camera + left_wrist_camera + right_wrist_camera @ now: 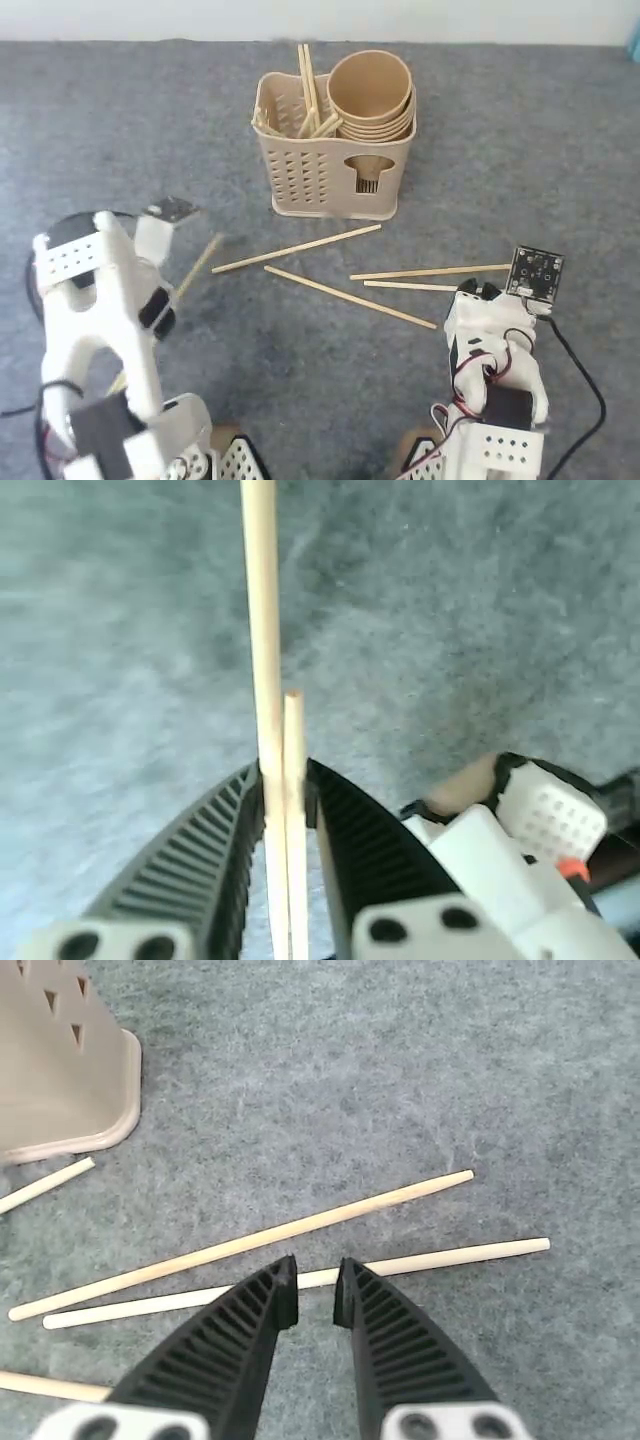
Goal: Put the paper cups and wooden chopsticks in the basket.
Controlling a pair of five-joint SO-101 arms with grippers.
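The beige basket stands at the back centre, holding stacked paper cups and several chopsticks. Several more chopsticks lie loose on the grey carpet in front of it, such as a long one and another. My left gripper is shut on two chopsticks held side by side; from above that pair sticks out beside the left arm. My right gripper hangs narrowly open just over a lying chopstick, with a second one beyond it.
The basket's base corner shows in the right wrist view, with a chopstick end near it. Both arm bases stand at the carpet's front edge. A white module of the left arm sits beside its fingers.
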